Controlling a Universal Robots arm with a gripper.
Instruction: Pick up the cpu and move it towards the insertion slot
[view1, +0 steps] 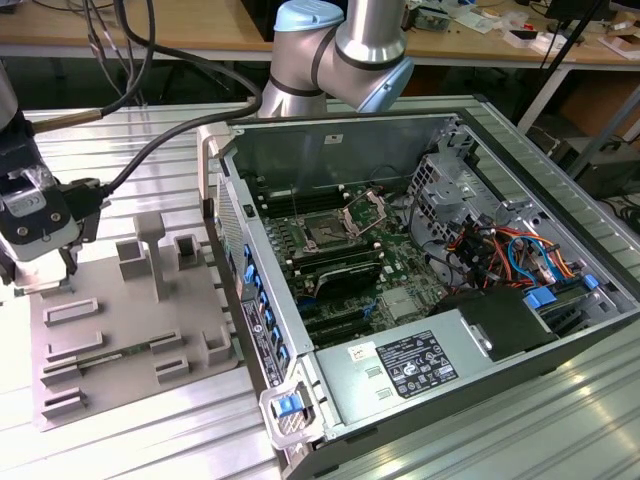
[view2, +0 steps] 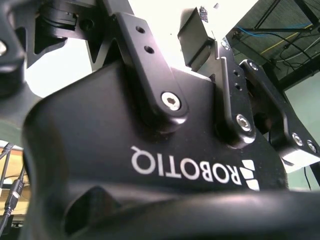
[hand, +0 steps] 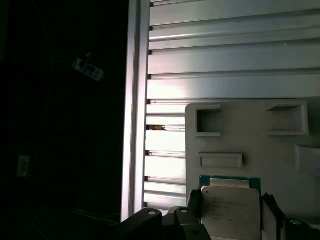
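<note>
1. Grip state. My gripper (hand: 231, 217) has its fingers (hand: 194, 210) drawn in against two opposite edges of the cpu (hand: 230, 200), pinching it. The silvery top faces the camera in the first wrist view.
2. Location. The cpu is at the corner of the grey tray (view1: 130, 335) farthest from the open computer case (view1: 560, 330). I cannot tell whether it has cleared the tray surface.
3. Target. The insertion slot (view1: 326, 236) lies on the motherboard inside the case, well apart from the tray, on the exterior view's right of it. Its steel bracket appears hinged open.
4. Handling. I judge that this step calls for a level chip and contact on the edges only. The path should pass above the tray's raised blocks (view1: 148, 245) and the case wall nearest the tray. The cable (view1: 170, 140) running over the tray to my wrist could snag.
5. Surroundings. Tray and case rest on a slatted aluminium table (view1: 150, 440). Behind the tray stands a wooden workbench (view1: 60, 45).
</note>
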